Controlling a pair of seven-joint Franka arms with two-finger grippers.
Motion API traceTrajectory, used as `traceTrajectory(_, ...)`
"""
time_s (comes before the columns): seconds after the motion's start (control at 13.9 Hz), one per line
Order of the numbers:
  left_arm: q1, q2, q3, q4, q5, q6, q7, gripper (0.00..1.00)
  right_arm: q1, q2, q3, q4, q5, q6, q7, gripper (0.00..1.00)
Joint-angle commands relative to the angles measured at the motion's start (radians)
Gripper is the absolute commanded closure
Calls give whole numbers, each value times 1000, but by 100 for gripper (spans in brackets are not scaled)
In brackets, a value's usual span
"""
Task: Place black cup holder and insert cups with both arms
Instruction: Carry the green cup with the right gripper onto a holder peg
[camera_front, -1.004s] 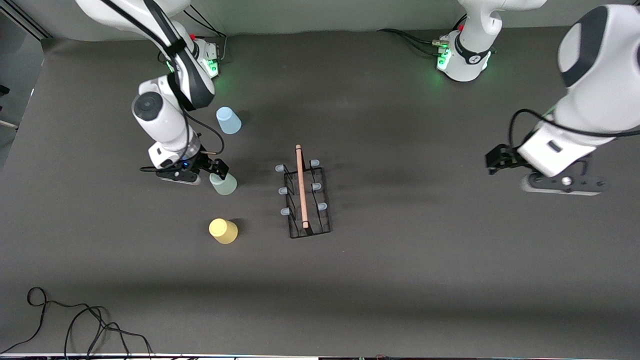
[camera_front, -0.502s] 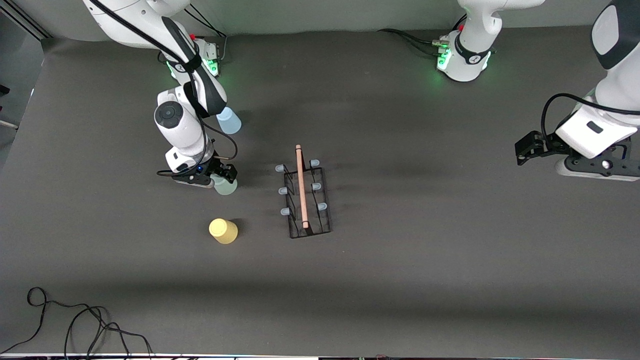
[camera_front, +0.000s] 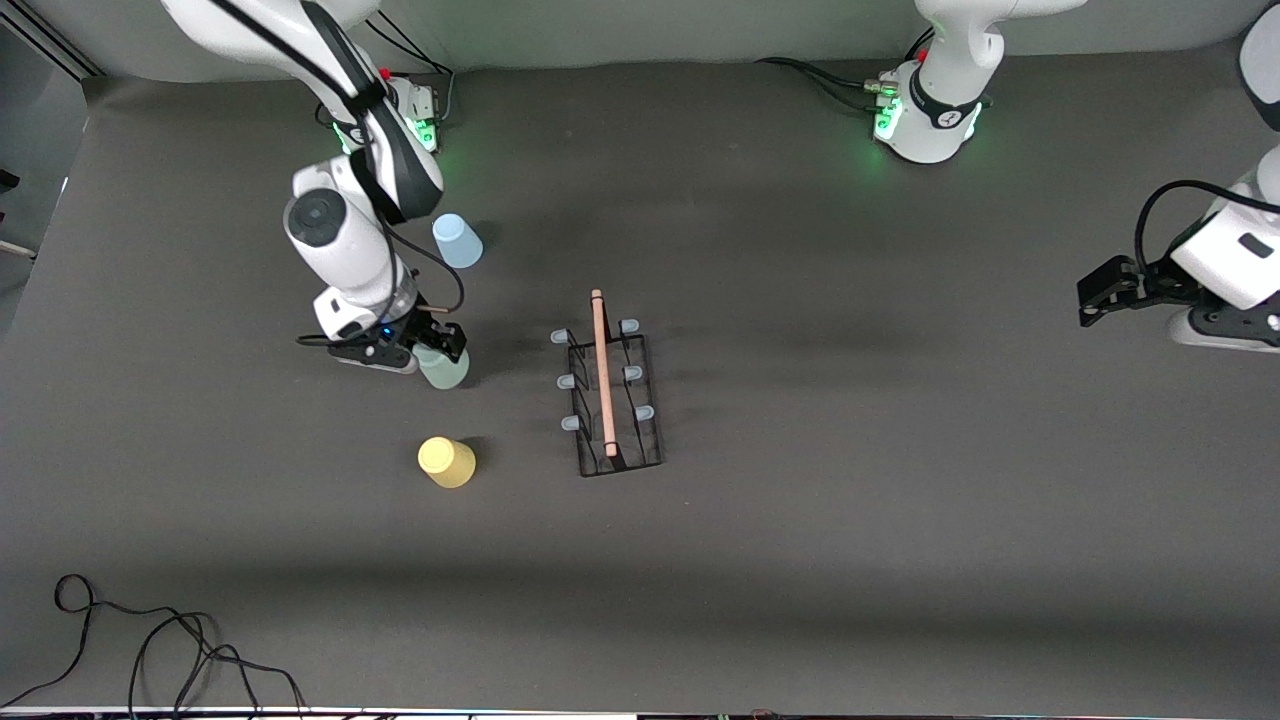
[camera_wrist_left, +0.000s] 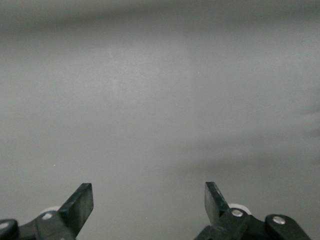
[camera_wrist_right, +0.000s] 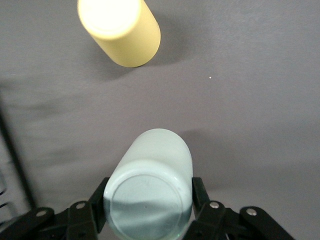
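Observation:
The black cup holder (camera_front: 608, 400) stands mid-table with its wooden rod handle (camera_front: 602, 372) on top and nothing on its prongs. My right gripper (camera_front: 432, 350) is shut on the pale green cup (camera_front: 446, 368), which is upside down, base toward the wrist. In the right wrist view the pads (camera_wrist_right: 199, 192) press both sides of the green cup (camera_wrist_right: 150, 197). Nearer the front camera stands the yellow cup (camera_front: 446, 462) (camera_wrist_right: 122, 30). The light blue cup (camera_front: 457, 241) stands nearer the right arm's base. My left gripper (camera_front: 1100, 298) (camera_wrist_left: 149, 200) hangs open and holds nothing, at the left arm's end of the table.
Loose black cables (camera_front: 150, 650) lie at the table's front corner on the right arm's end. The two round bases (camera_front: 925, 110) (camera_front: 400, 115) glow green at the back edge. A thin wire of the holder (camera_wrist_right: 11, 150) shows at the edge of the right wrist view.
The right gripper moved onto the green cup and closed on it. The left arm drew away from the holder toward its own end of the table, still open.

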Motion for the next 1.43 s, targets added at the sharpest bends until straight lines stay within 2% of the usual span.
traceTrajectory(0.0,16,-32,-10,-34,12,-4,22,0,30,-123,1,54,-8,-184,118,100)
traceTrajectory(0.14,16,-23,-10,-30,11,-22,20,1,140,-103,1,163,-8,-263,303,100)
traceTrajectory(0.5,12,-15,-13,-24,1,-19,-24,1,272,32,1,350,-11,-275,572,100)
traceTrajectory(0.79,4,22,-15,14,-3,-19,-73,0,317,139,1,410,-25,-262,640,100)
traceTrajectory(1.08,1,49,-21,45,-2,-22,-122,0,320,179,1,440,-25,-257,644,100)
traceTrajectory(1.15,1,49,-21,45,-3,-21,-122,0,320,184,1,440,-25,-255,644,70)
traceTrajectory(1.22,0,49,-21,45,-3,-22,-122,0,318,191,1,440,-25,-249,644,24)
traceTrajectory(1.36,3,46,-21,42,-2,-35,-101,0,317,195,1,440,-25,-248,644,3)
